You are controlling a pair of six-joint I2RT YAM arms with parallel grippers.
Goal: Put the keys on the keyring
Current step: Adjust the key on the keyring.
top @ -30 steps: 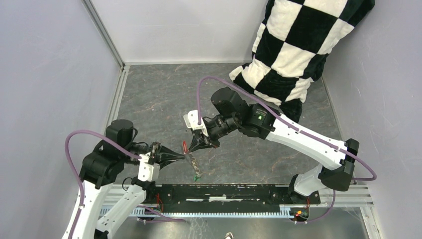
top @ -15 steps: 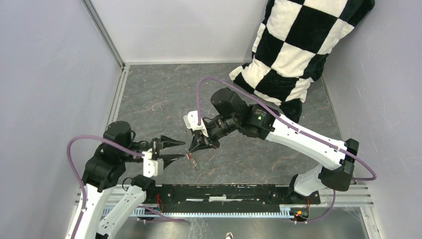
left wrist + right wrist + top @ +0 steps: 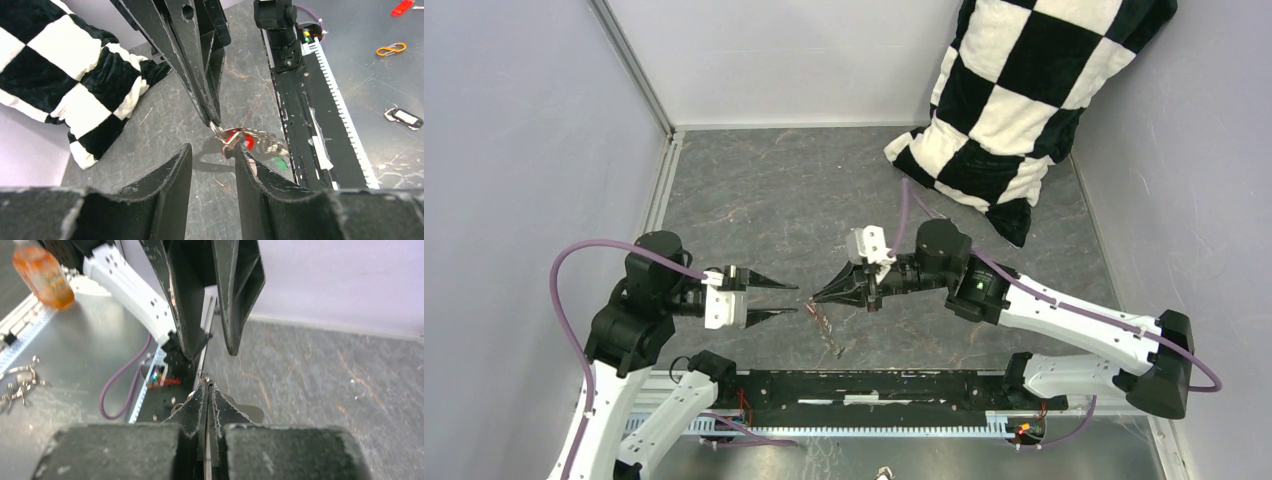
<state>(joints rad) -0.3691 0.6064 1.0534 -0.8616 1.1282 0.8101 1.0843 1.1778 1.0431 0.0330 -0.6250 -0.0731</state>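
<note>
My right gripper [image 3: 817, 298] is shut on the keyring [image 3: 824, 322], whose metal rings and short chain hang down from its tips toward the floor. In the left wrist view the red key [image 3: 247, 141] sits among the silver rings of the keyring [image 3: 267, 145], and the green key [image 3: 281, 163] shows just beyond. A little to the left, my left gripper [image 3: 796, 299] is open and holds nothing; its right finger [image 3: 245, 170] nearly touches the red key. The right wrist view shows my right gripper [image 3: 206, 385] shut, a small ring peeking out at its tips.
A black and white checkered pillow [image 3: 1024, 90] leans in the back right corner. A black rail [image 3: 874, 385] runs along the near edge. Beyond it lie an orange carabiner [image 3: 391, 49] and a black tag [image 3: 406, 116]. Grey walls close off the left and back.
My left gripper opened, let go of the hanging keyring and stayed close beside it. The right arm turned with its gripper nearly in place, still gripping the keyring, which hangs freely.
</note>
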